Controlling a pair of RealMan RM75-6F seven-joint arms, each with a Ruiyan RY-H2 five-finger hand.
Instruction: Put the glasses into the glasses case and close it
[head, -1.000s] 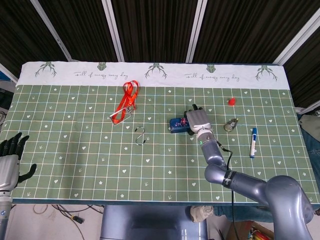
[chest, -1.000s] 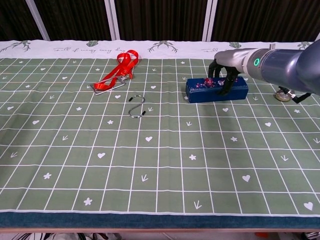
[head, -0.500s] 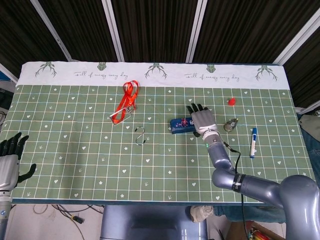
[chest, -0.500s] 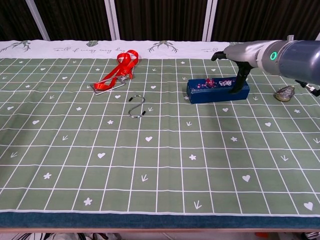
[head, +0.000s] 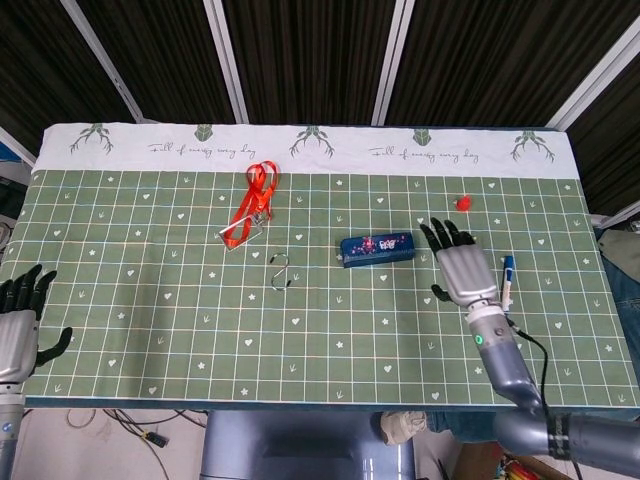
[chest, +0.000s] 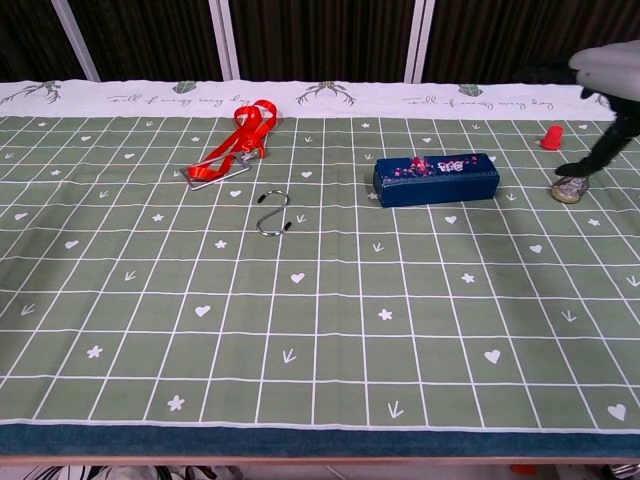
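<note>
Closed blue glasses case (head: 376, 248) lying mid-tabletop, right hand (head: 460, 266) just beside it, fingers spread, empty. Nearby: S-hook (head: 281, 271), red lanyard (head: 251, 204), pen (head: 507, 283), red cap (head: 463, 203). Left hand (head: 20, 318) spread, empty, at left edge.

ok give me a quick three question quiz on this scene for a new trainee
1. True or false: the right hand is holding the glasses case.
2. Which lies nearest the red lanyard? A) the pen B) the metal S-hook C) the small red cone
3. Fill in: in the chest view, the lid of the glasses case looks ____.

Key
1. False: the hand is apart from the case, to its right, with fingers spread and nothing in it.
2. B
3. closed
</note>
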